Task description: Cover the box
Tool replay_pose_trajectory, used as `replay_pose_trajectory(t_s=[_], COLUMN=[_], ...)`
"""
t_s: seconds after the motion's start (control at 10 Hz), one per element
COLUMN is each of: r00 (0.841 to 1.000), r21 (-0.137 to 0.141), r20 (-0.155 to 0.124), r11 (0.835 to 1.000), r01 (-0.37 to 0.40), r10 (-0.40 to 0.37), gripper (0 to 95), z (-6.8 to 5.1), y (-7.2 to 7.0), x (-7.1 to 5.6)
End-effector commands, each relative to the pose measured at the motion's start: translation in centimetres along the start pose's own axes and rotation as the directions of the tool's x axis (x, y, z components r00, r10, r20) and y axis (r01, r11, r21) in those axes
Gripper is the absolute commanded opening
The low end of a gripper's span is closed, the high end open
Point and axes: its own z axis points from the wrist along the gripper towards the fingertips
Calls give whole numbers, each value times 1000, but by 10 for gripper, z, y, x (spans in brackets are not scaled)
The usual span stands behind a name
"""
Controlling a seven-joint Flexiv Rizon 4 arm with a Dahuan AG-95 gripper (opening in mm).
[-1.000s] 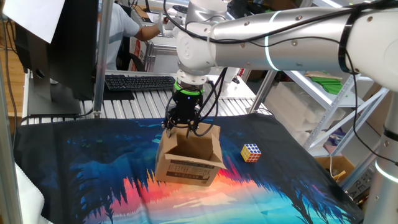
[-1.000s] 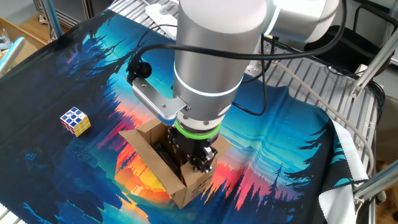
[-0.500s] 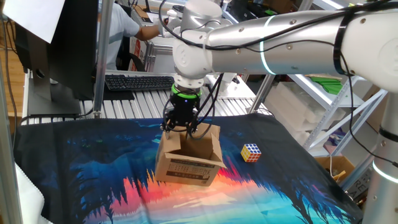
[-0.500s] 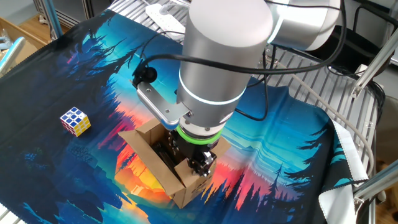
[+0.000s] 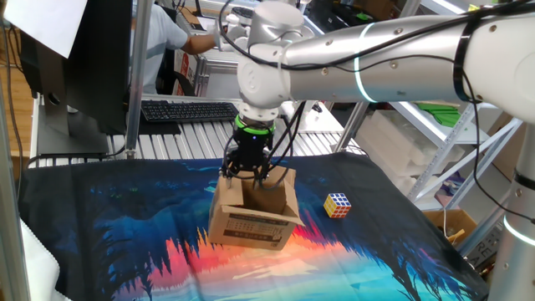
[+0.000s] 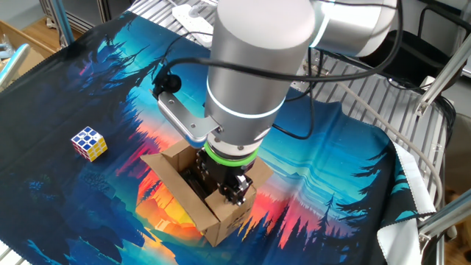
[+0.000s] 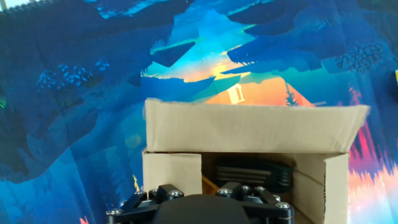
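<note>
1. Box — a small brown cardboard carton — sits near the middle of the cloth-covered worktop, its top open and its flaps raised; we read dark print on the side facing one fixed view.
2. We see the claw pointing straight down over the rear edge of the box, its black fingers low among the flaps, at or just inside the opening.
3. From the other fixed view, the claw is largely hidden by the grey wrist above it; the box shows below, with one flap standing up at the near corner.
4. The fingers are spread part-way, not pinching a flap.
5. In the hand view, one long flap of the box stretches across the picture, with the opening and two side flaps below it, and the black base and fingers of the claw show at the bottom edge.
6. A Rubik's cube rests on the cloth beside the box, apart from it.
7. A black keyboard lies behind the worktop.
</note>
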Motion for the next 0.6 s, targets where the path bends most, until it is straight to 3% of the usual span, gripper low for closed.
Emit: replay_pose_trajectory(t_s=[0.1, 0.6], r00=[1000, 999], r21=[-2, -45], r20=[8, 17], r11=[1000, 998], r01=[-2, -42], r10=[2, 43], gripper=[570, 570], z=[3, 18], y=[1, 8], x=[-1, 0])
